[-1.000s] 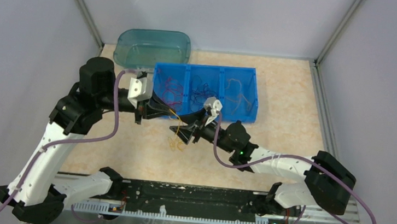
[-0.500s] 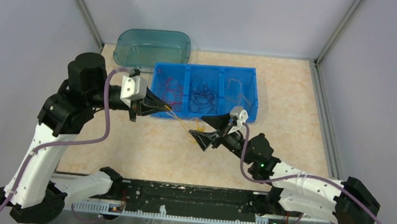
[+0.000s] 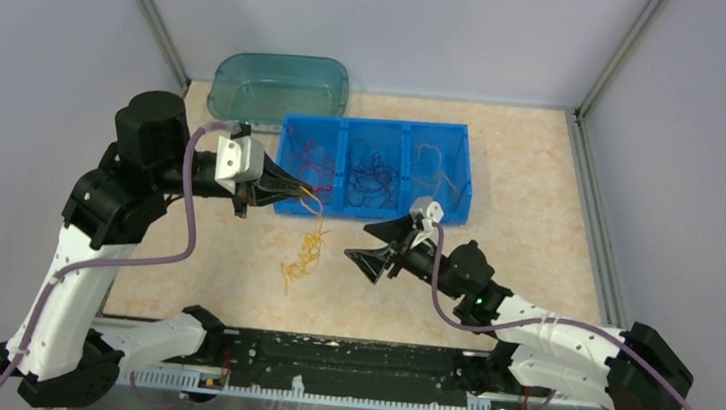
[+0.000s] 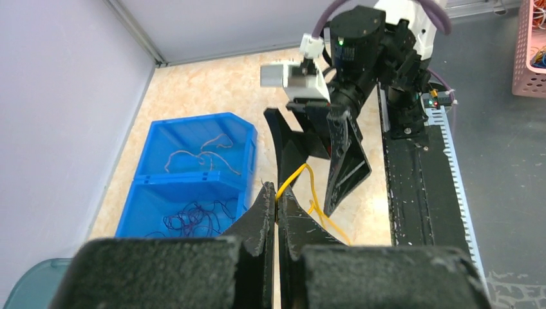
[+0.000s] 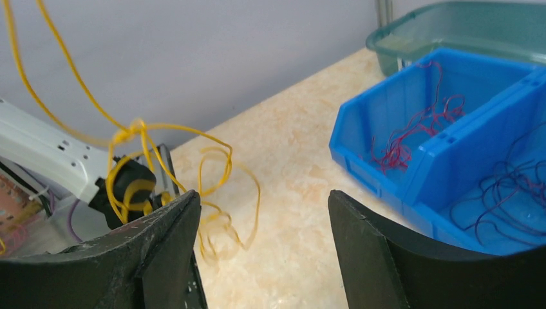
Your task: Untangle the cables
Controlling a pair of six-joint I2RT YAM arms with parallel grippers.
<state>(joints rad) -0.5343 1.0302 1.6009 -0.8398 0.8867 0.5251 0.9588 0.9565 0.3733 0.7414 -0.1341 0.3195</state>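
Note:
My left gripper [image 3: 309, 198] is shut on one end of a yellow cable [image 3: 305, 252]. The cable hangs from the jaws in a curly strand above the table in front of the blue bin [image 3: 462, 174]. The left wrist view shows the jaws [image 4: 277, 193] pressed together on the yellow cable [image 4: 310, 183]. My right gripper [image 3: 359, 242] stands open just right of the hanging strand, with nothing between its fingers. In the right wrist view the yellow cable [image 5: 138, 138] dangles to the left of the open gripper [image 5: 264, 199]. Red cables [image 3: 313, 165], dark purple cables [image 3: 372, 176] and pale cables [image 3: 437, 177] lie in separate bin compartments.
A teal tub [image 3: 280, 87] stands behind the bin at the back left. A black rail [image 3: 344, 359] runs along the near edge between the arm bases. Grey walls enclose the table on the left, back and right.
The right gripper has opened and let go of the yellow cable. The strand, earlier stretched between both grippers, now hangs loose from the left gripper.

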